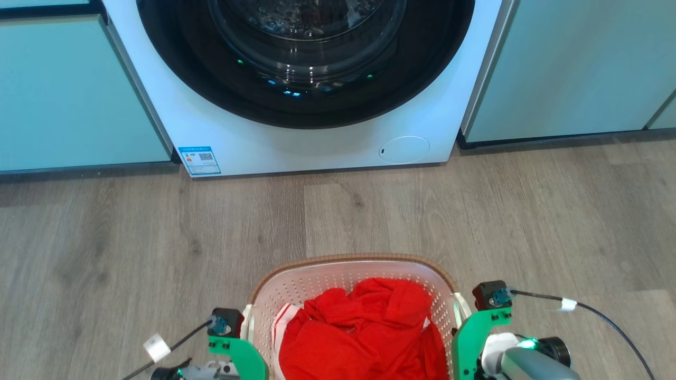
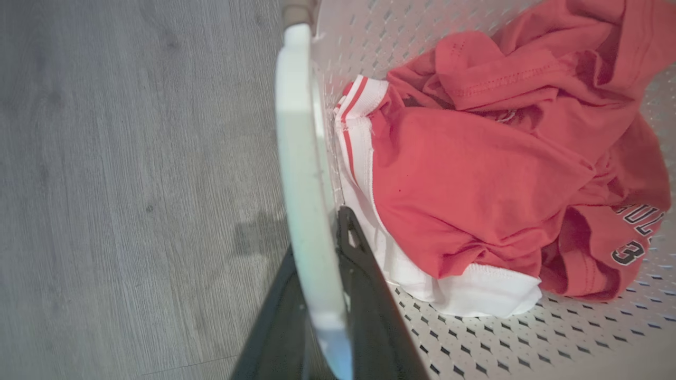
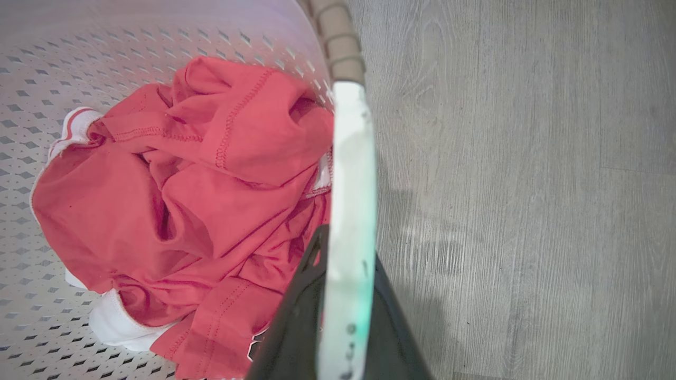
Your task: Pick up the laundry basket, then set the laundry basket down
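The laundry basket [image 1: 348,260] sits at the bottom middle of the head view: white perforated walls, brown woven-look rim, a crumpled red-and-white garment [image 1: 369,327] inside. My left gripper [image 1: 240,340] is at its left side and my right gripper [image 1: 467,330] at its right. In the left wrist view the two dark fingers [image 2: 364,285] of the left gripper [image 2: 317,237] are shut on the white side handle [image 2: 301,158]. The right gripper [image 3: 348,245] is likewise shut on the other white handle [image 3: 351,158]. Whether the basket touches the floor I cannot tell.
A white washing machine [image 1: 317,145] with a dark round door [image 1: 306,63] stands straight ahead, between teal cabinets at left [image 1: 68,95] and right [image 1: 570,68]. Grey wood floor [image 1: 158,237] lies between it and the basket. Black cables [image 1: 597,314] trail from both wrists.
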